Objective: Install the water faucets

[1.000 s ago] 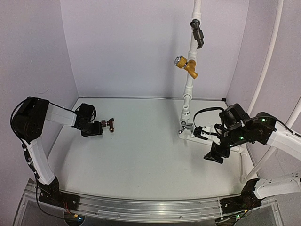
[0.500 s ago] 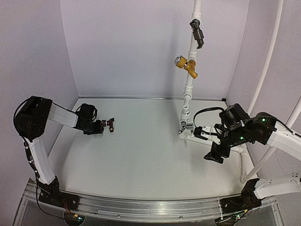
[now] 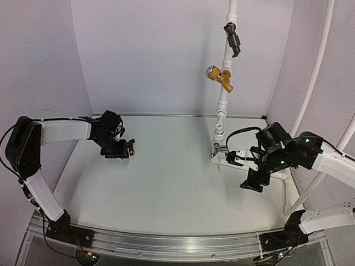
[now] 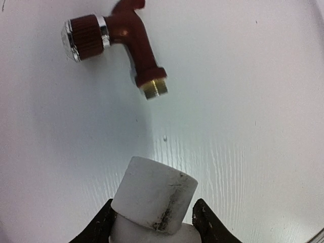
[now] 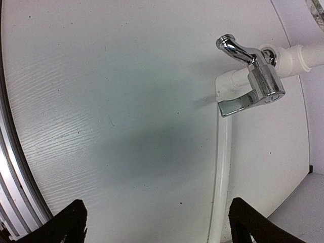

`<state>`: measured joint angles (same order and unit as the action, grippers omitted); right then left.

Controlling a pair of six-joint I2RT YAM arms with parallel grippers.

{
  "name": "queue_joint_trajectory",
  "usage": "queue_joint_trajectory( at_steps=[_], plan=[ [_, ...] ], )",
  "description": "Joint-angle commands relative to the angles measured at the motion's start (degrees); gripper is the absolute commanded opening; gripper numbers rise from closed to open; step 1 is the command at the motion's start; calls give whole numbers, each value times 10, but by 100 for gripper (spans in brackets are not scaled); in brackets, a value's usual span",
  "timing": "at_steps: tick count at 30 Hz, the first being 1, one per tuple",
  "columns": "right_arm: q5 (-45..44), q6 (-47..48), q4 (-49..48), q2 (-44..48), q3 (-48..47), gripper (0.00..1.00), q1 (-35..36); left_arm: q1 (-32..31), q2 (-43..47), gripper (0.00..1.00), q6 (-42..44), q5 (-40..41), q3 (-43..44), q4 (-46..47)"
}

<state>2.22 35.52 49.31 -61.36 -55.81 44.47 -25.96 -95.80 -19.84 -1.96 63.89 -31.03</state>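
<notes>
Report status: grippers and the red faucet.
Left gripper shut on white fitting. Right gripper open, empty, near chrome tap. Red faucet lying on table, apart from fitting. Nothing between them.

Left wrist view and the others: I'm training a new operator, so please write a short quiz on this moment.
1. True or false: the dark red-brown metal tap lies apart from the white plastic fitting.
2. The left gripper holds: A the white fitting; B the tap; C nothing.
3. Fill in: the right gripper, near the shiny chrome tap, stands ___.
Key: 1 true; 2 A; 3 open.
</notes>
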Motion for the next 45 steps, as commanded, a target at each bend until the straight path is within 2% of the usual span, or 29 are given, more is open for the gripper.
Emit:
queue_joint_trajectory(
  at_steps=[1,5,8,11,17,29,38,45],
  plan=[
    [10,4,-14,6,2,95,4,-36,-17,29,19,12,66,-221],
    [11,2,-20,12,3,95,4,-84,-36,27,23,39,100,-304],
    [24,-4,-30,17,2,95,4,-119,-52,28,30,7,115,-338],
    [28,-6,-38,17,10,95,4,-151,-91,30,27,13,147,-391],
    [30,-12,-49,30,23,95,4,-180,-158,32,29,37,169,-444],
    [24,-16,-50,44,28,95,4,-196,-215,39,48,44,185,-431],
    [24,-16,-51,40,28,95,4,-209,-234,59,47,51,194,-427],
    [25,-16,-51,45,28,95,4,-215,-240,62,45,60,205,-430]
  ],
)
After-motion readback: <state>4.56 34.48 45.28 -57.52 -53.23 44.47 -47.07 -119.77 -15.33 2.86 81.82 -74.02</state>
